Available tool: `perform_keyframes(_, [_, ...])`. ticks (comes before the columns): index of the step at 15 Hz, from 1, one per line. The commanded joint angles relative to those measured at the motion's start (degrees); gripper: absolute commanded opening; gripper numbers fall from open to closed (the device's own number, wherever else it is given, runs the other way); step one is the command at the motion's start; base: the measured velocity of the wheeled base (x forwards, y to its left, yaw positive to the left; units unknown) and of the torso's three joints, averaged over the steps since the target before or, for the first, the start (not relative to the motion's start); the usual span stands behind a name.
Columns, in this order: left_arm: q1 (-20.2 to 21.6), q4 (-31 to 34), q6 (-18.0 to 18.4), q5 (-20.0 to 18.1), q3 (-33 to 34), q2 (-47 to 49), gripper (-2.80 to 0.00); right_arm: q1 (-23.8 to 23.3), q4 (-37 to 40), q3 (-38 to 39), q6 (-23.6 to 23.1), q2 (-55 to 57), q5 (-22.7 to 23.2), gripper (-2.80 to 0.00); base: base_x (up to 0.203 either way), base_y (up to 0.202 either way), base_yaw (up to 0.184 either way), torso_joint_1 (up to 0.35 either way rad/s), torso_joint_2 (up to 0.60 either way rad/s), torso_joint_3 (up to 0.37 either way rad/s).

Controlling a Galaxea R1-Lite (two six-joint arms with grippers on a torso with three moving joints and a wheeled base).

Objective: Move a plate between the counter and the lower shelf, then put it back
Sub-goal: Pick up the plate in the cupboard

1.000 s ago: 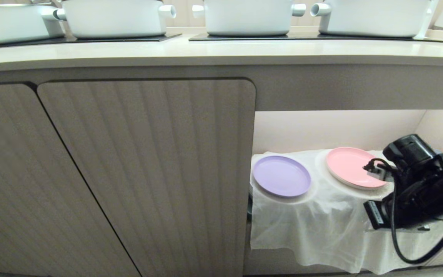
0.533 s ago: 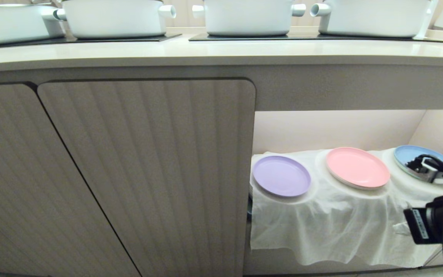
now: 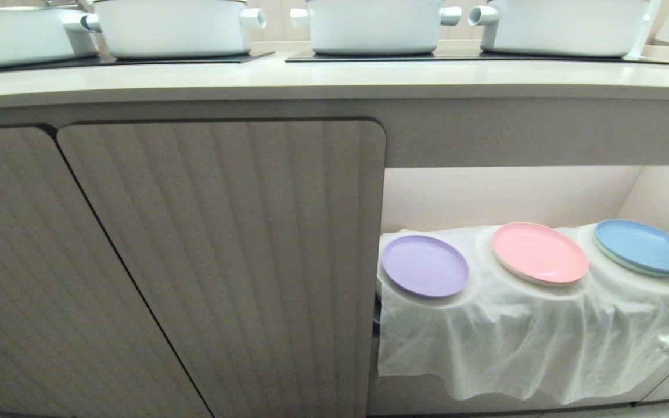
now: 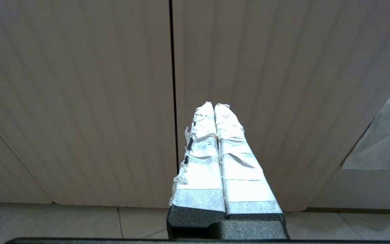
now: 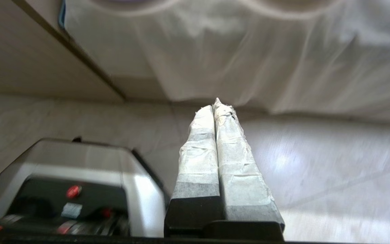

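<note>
Change: right arm nearly gone from the head view; it stood before the shelf's right half a second ago, covering the blue plate [image 3: 643, 246], now in full sight.
Meaning: plate looks returned; task probably at or near its end.
Plate [image 3: 425, 265]: on the shelf [image 3: 509, 197], right end, on the cloth [image 3: 503, 342], near the front edge.
Pink plate [image 3: 539, 252]: mid-shelf, just beside.
Right gripper [image 5: 218, 110]: jaws together, empty, low, aimed at the floor under the cloth hem.
Left gripper [image 4: 214, 110]: jaws together, empty, facing the cabinet doors [image 3: 224, 255].
Counter [image 3: 334, 78]: front strip bare; pots [image 3: 376, 24] behind.
Room: shelf front open.
</note>
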Motion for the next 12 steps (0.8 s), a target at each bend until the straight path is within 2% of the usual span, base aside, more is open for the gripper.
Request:
perform_keyframes(1, [0.07,-0.01,-0.05,0.04,0.00,0.04,-2.80,-4.38,-10.46,8.67,-3.43,-11.04,5.11,-2.80,0.000,0.000,0.000,0.000,0.00,0.000])
perform_keyframes(3, [0.05,-0.01,-0.05,0.04,0.00,0.04,-2.80,-9.18,-15.37,13.70,-6.02,-17.89,11.58,-2.80,0.000,0.000,0.000,0.000,0.00,0.000])
perform_keyframes(5, [0.05,-0.01,-0.05,0.04,0.00,0.04,-2.80,-11.79,-16.58,17.66,-7.33,-23.80,13.69,-2.80,0.000,0.000,0.000,0.000,0.00,0.000])
perform_keyframes(9, [0.08,-0.01,-0.05,0.04,0.00,0.04,-2.80,-13.38,-17.38,25.88,-8.20,-36.10,13.56,-2.80,0.000,0.000,0.000,0.000,0.00,0.000])
perform_keyframes(12, [0.00,-0.01,-0.05,0.04,0.00,0.04,-2.80,-13.51,-21.70,31.62,-11.26,-36.77,10.14,-2.80,0.000,0.000,0.000,0.000,0.00,0.000])
